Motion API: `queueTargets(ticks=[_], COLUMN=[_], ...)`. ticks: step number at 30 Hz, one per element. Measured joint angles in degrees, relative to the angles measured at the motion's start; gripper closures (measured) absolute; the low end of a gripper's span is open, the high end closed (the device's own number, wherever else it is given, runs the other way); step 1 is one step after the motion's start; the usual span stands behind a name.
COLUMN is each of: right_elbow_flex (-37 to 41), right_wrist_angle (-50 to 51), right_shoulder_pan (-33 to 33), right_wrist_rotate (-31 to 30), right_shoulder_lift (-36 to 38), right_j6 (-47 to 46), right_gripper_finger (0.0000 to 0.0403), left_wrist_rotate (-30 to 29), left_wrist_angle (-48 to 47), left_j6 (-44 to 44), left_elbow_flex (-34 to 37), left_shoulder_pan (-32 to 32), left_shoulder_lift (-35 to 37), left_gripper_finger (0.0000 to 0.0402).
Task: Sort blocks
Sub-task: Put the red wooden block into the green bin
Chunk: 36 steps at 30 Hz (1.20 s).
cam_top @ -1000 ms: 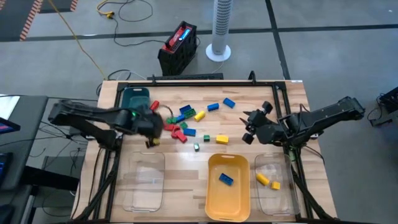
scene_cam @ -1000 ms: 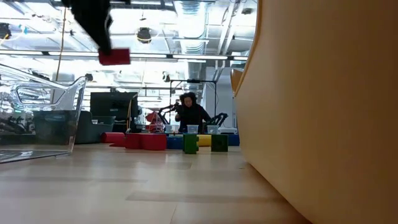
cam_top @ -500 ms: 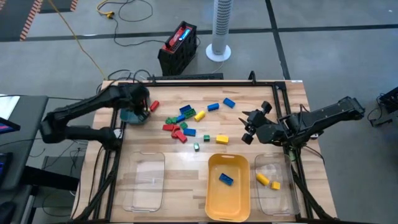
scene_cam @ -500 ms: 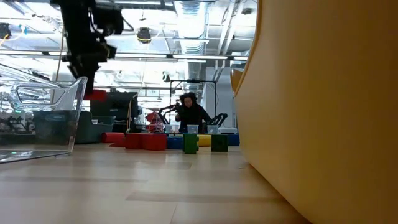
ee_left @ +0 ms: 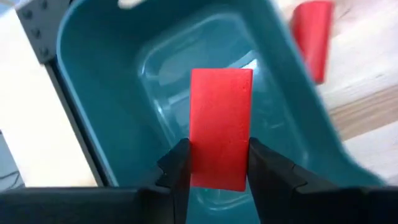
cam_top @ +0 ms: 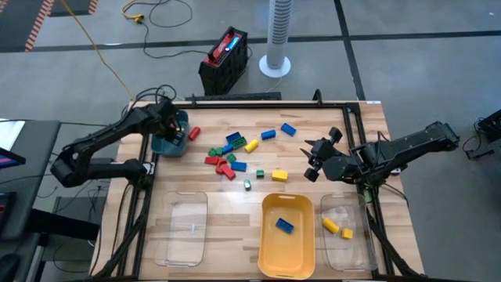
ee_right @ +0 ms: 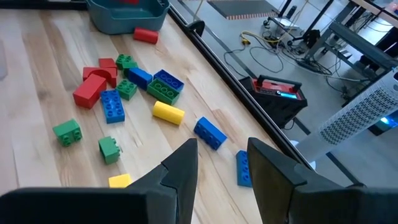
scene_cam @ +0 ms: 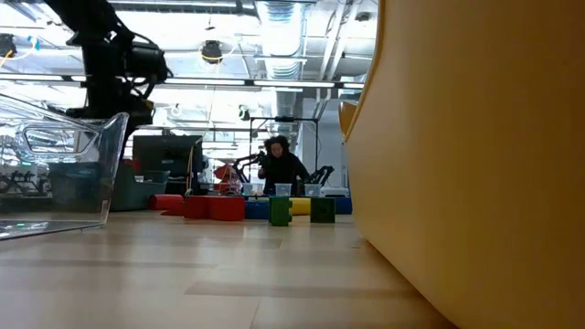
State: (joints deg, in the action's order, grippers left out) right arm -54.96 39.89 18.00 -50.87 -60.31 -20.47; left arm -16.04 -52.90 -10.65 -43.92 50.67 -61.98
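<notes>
The blocks (cam_top: 235,150) lie scattered in red, green, blue and yellow on the middle of the table, and they also show in the right wrist view (ee_right: 124,93). My left gripper (cam_top: 168,123) hangs over the teal tray (cam_top: 167,142) at the far left corner, shut on a red block (ee_left: 219,118). Another red block (cam_top: 195,133) rests on the wood just beside that tray. My right gripper (cam_top: 313,160) hovers open over the table's right part, right of the pile, touching nothing. My left gripper pinches the red block between its two fingers, one on each long side near one end (ee_left: 217,171). The fingers come from above, pointing down. The block is lifted clear, over the hollow of the teal tray (ee_left: 124,93).
A yellow tray (cam_top: 266,251) at the near edge holds a blue block (cam_top: 283,225). The clear tray (cam_top: 356,251) to its right holds two yellow blocks (cam_top: 337,228). Another clear tray (cam_top: 182,227) stands near left. A person (scene_cam: 279,169) shows in the room beyond the table.
My left gripper has carried the red block from the left side of the pile toward the table's far left corner, ending above the teal tray. It has stayed shut on the block throughout. My right arm has kept still.
</notes>
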Motion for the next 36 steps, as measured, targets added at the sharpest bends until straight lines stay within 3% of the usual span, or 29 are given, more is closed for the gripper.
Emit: queueTargets(ticks=[19,36], right_elbow_flex=[0.00,0.00], right_wrist_angle=[-0.47,-0.45], right_shoulder_pan=[0.00,0.00], right_wrist_rotate=[0.02,0.04], right_shoulder_lift=[0.00,0.00], right_j6=[0.62,0.59], right_gripper_finger=[0.0251,0.0251], left_wrist_rotate=[5.71,5.98], left_wrist_angle=[-0.92,-0.99], left_j6=[1.08,2.53], left_elbow_flex=[1.55,1.52], left_shoulder_pan=[-0.04,-0.06], left_shoulder_lift=[0.00,0.00], left_gripper_finger=[0.0262,0.0198])
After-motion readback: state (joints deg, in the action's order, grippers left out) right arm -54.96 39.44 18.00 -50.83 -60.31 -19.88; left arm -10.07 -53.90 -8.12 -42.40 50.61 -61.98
